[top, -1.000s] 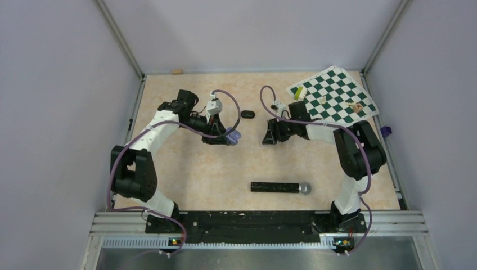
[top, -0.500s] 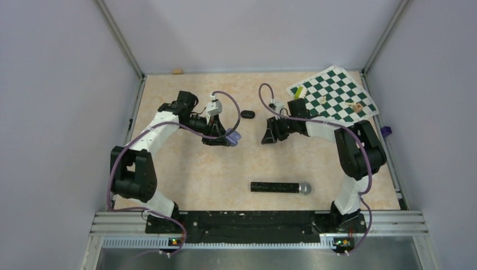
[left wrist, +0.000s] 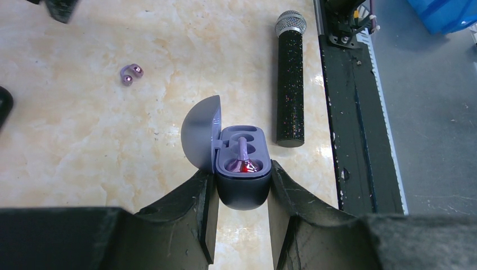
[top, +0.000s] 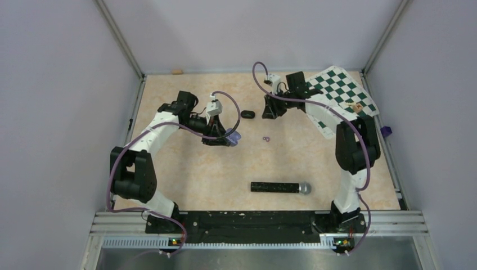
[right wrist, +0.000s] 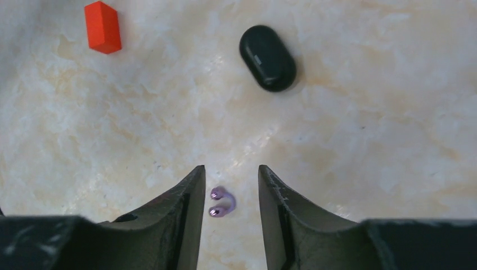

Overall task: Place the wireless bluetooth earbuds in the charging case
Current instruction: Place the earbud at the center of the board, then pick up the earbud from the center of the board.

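My left gripper (left wrist: 242, 180) (top: 228, 136) is shut on the charging case (left wrist: 243, 169) (top: 233, 135), a dark pod with its lid hinged open to the left. One lavender earbud (left wrist: 243, 165) sits in the case's lavender insert. The other earbud (right wrist: 221, 202) (top: 266, 138) (left wrist: 131, 72), a small purple C-shaped clip, lies loose on the table. My right gripper (right wrist: 230, 171) (top: 270, 112) is open and holds nothing. In the right wrist view the loose earbud shows between its fingertips; from above the gripper stands further back than the earbud.
A glossy black oval pod (right wrist: 268, 57) (top: 247, 114) lies on the table beyond the right gripper, with a red block (right wrist: 103, 27) to its left. A black microphone (top: 280, 187) (left wrist: 290, 84) lies near the front. A green chessboard (top: 337, 93) with small pieces covers the back right corner.
The right arm has swung away from the table's middle toward the back, uncovering the loose purple earbud, and its jaws have narrowed. The left arm and the case have not moved.
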